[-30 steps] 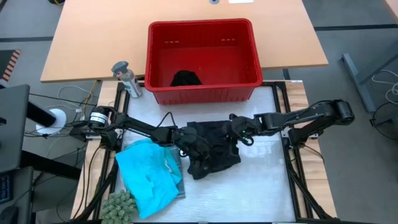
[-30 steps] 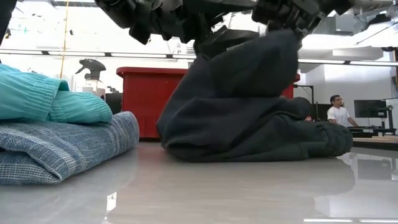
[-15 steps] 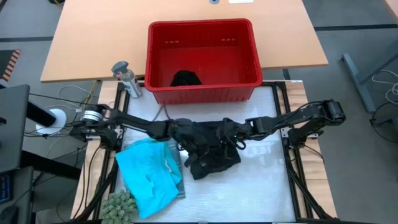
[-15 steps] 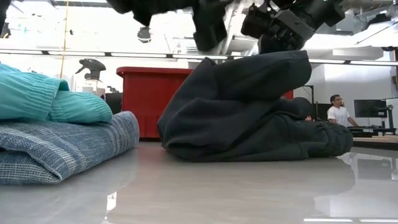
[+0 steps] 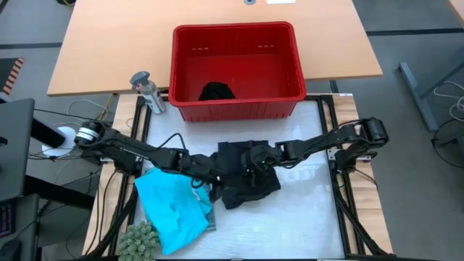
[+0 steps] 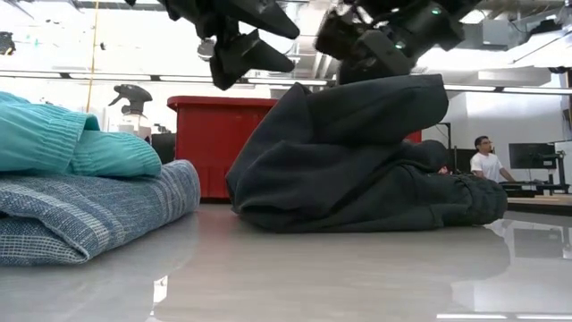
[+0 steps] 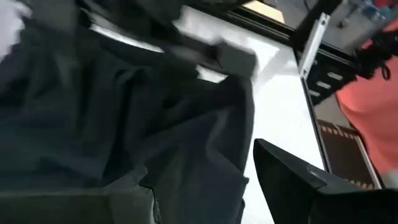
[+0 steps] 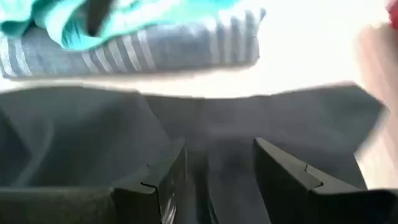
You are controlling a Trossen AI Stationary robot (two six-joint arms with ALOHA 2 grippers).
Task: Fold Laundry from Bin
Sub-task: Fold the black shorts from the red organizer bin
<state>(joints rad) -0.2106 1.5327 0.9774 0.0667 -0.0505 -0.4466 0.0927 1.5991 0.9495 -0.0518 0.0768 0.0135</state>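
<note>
Pretty clearly a robotics lab or research workspace, not anyone's home. The two dark robot arms are bolted to a black metal frame (image 5: 341,203) around a glossy white work surface (image 5: 304,217), with loose cables (image 5: 94,116) trailing off one side. Behind that sits a big plain wooden table (image 5: 116,43) on a grey floor. Looking level across the surface you get an open room with long ceiling light strips (image 6: 89,79), white walls, and a person in a white shirt (image 6: 487,163) at a desk with a dark monitor (image 6: 532,156) far in the back.
</note>
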